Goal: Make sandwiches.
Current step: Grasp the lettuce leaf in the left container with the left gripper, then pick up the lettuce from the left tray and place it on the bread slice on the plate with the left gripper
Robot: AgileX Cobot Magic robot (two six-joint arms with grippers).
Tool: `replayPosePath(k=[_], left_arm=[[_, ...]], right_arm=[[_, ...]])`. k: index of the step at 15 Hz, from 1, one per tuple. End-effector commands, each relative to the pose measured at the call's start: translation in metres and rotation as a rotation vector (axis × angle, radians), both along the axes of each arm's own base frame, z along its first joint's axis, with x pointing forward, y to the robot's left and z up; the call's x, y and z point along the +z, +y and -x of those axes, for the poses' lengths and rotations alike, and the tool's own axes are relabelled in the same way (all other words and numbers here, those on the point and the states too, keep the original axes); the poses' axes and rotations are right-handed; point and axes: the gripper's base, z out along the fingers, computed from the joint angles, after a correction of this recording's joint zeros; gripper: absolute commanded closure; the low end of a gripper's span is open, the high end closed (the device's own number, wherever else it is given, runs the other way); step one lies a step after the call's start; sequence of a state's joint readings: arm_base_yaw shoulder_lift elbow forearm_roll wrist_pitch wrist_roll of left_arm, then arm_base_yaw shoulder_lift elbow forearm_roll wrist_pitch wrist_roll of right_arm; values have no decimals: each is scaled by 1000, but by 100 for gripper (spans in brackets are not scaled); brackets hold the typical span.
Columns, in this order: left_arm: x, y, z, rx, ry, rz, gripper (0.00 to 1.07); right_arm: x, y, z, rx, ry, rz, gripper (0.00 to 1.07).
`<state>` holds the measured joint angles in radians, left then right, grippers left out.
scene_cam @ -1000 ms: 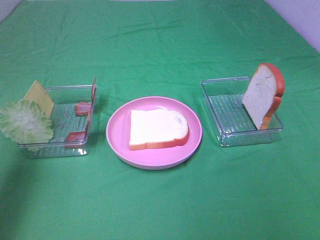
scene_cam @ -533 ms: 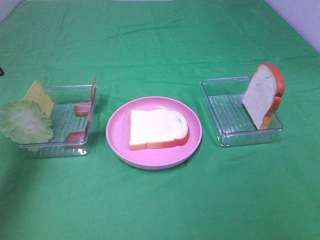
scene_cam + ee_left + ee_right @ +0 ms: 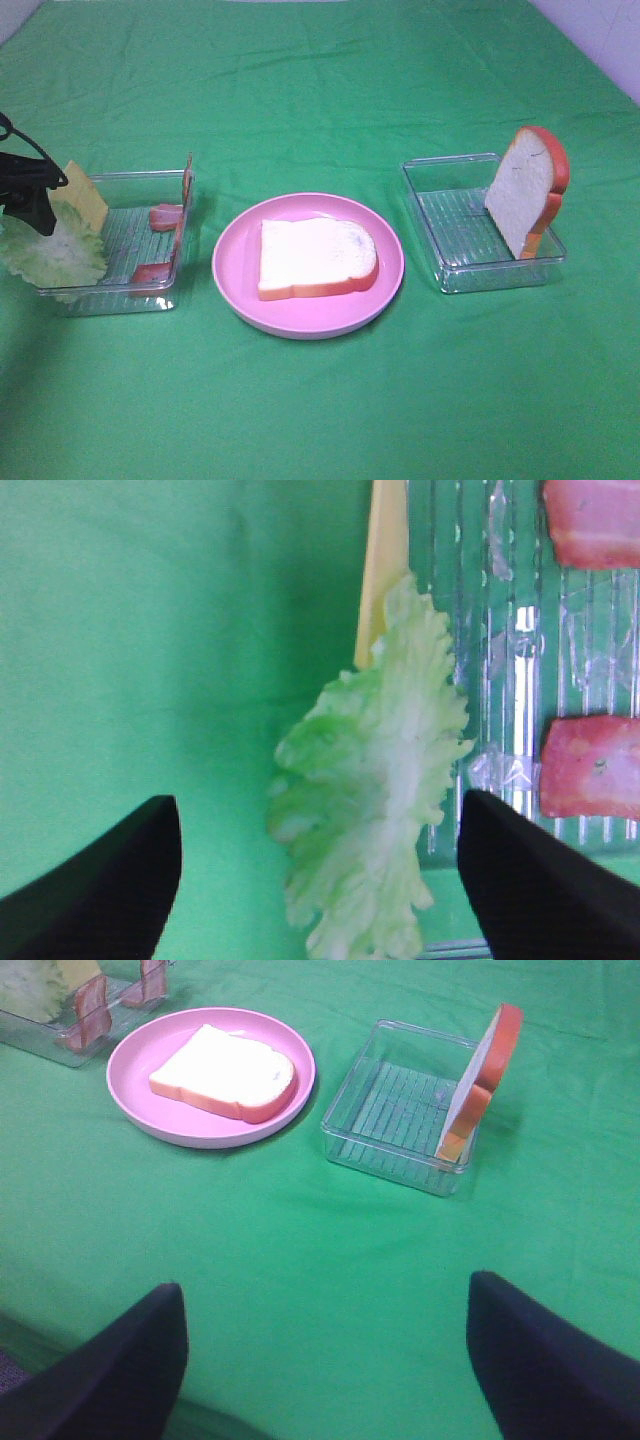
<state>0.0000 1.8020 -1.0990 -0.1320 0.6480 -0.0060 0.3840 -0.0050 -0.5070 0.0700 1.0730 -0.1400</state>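
**A:** We're on the left gripper (image 3: 318, 798), poised right above the lettuce (image 3: 375, 800); its wrist camera gives us both fingers spread wide, the leaf between them, neither touching it.

**B:** From the high camera we get that gripper only as a dark shape at the frame's edge; we can't read its jaws from there. What that view does give us is the layout: the lettuce is draped over the outer wall of the left tray (image 3: 110, 298); the cheese (image 3: 85, 192) leans just behind it; the bacon strips (image 3: 165, 215) sit inside.

**A:** Now the right gripper (image 3: 325, 1280); only its own wrist camera shows it; the fingers are parted, gripping nothing, above bare green cloth (image 3: 300, 1230).

**B:** That same camera looks across to the flat bread slice (image 3: 225, 1072) lying on the pink plate (image 3: 135, 1100); beside it we see the upright bread slice (image 3: 480, 1080), on edge at the outer side of the right tray (image 3: 345, 1135).
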Motion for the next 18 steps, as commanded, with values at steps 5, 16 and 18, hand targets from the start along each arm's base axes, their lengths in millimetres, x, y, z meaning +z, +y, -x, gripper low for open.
replayPosePath(k=[5, 16, 18], left_arm=[[-1, -6, -5, -42, -39, 62, 47], [-1, -7, -3, -31, -16, 79, 107], [0, -8, -3, -24, -15, 87, 107]], right_arm=[[0, -1, 1, 6, -26, 2, 33], [0, -1, 1, 6, -26, 2, 33], [0, -1, 1, 6, -26, 2, 33]])
